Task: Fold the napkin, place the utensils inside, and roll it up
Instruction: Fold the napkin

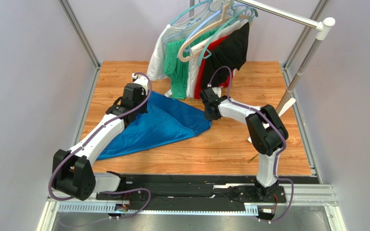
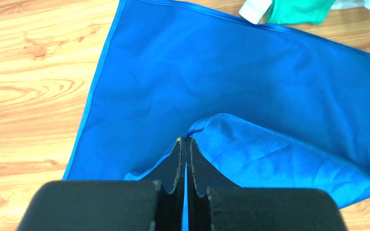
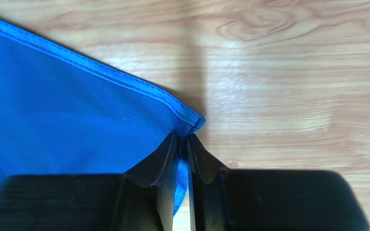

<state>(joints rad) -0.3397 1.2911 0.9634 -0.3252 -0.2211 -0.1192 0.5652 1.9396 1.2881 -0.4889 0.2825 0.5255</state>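
Left gripper (image 2: 186, 140): closed; I'm pinching a raised fold of the large royal-blue thin-cloth napkin (image 1: 165, 126).
Napkin: partly on the light wooden table (image 1: 230, 149), between the arms.
Right gripper (image 3: 183, 137): closed on the hemmed corner.
Fold: I'd move both pinches level, keeping the cloth taut.

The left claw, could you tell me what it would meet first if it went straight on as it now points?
Likely the napkin itself: the left claw, shut on a raised fold, points at its flat layer; depth is unclear.
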